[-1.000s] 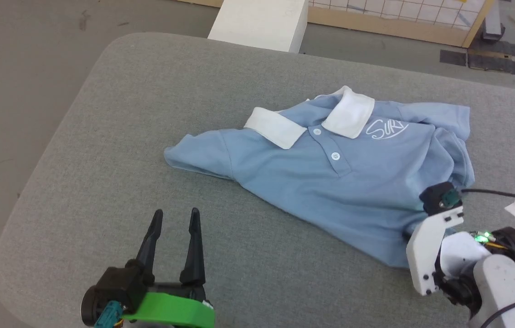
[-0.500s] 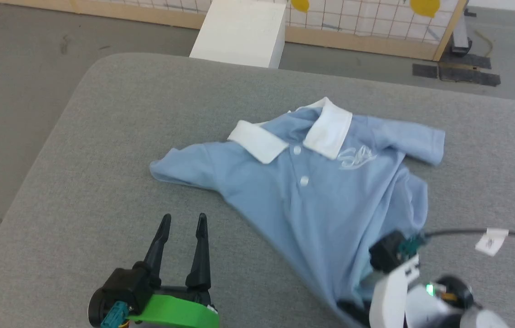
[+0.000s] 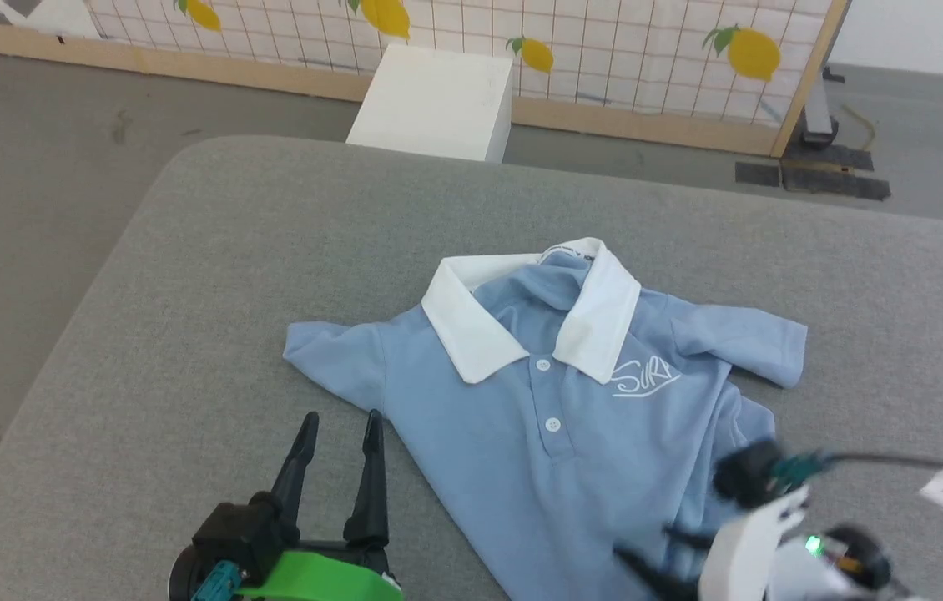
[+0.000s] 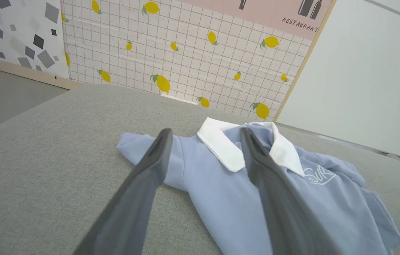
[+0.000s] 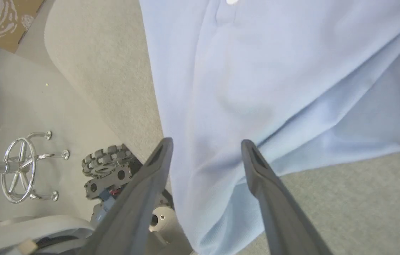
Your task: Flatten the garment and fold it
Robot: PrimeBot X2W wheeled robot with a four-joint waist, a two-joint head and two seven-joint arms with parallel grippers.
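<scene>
1. Garment position. The light blue polo shirt (image 3: pixel 555 451) lies front-up on the grey padded counter (image 3: pixel 213 250). In the head view it spreads from the centre toward 5 o'clock. The white collar (image 3: pixel 605 317) is at the shirt's 12 o'clock end, and it is open and spread. The two placket buttons (image 3: pixel 552 424) run below it. The white script logo (image 3: pixel 645 377) sits at 4 o'clock from the collar. One sleeve (image 3: pixel 330 355) points to 9 o'clock and lies flat. The other sleeve (image 3: pixel 743 342) points to 3 o'clock, and the cloth below it is bunched in folds. The lower body of the shirt narrows toward 6 o'clock.

2. Left pincer (image 3: pixel 341 415). It sits at 7 o'clock in the head view with its fingers pointing to 12 o'clock. The fingers are spread and hold nothing. The tips are just beside the shirt's 9 o'clock edge, below the flat sleeve.

3. Right pincer (image 5: pixel 206 141). In the right wrist view its fingers stand apart with shirt cloth showing between them. They are not clamped on the cloth. There the hem reaches the counter edge. In the head view this pincer is blurred at 5 o'clock, over the shirt's lower part.

4. Surroundings. A white box (image 3: pixel 438 100) stands on the floor (image 3: pixel 21 167) at 12 o'clock beyond the counter. Whether the box holds anything cannot be told. A lemon-printed grid panel (image 3: pixel 605 50) stands behind it.
</scene>
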